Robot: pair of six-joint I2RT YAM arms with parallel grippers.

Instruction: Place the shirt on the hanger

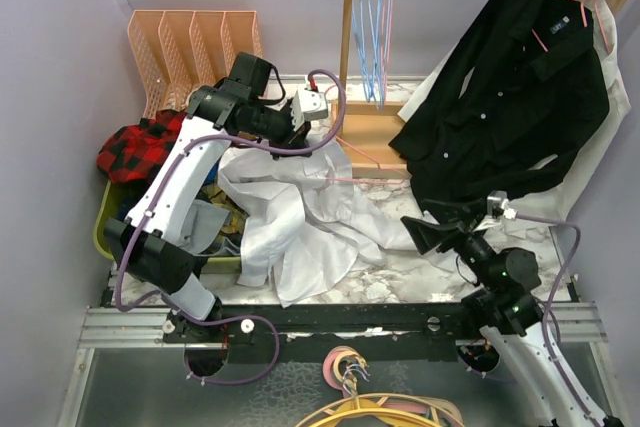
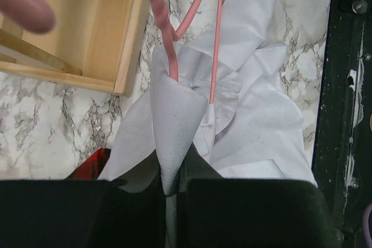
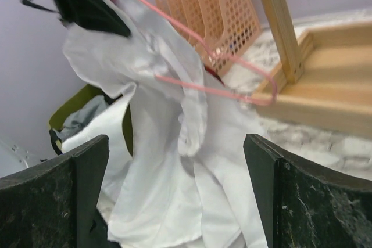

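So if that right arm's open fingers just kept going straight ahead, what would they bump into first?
Probably the white shirt, hanging straight ahead of the right fingers. The pink hanger sits higher in it; depth is hard to judge.

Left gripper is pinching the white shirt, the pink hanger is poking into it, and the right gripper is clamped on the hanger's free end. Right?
Not quite. The right gripper is open and holds nothing: the right wrist view shows its jaws wide apart, with the hanger and shirt beyond them. The left gripper does pinch the shirt.
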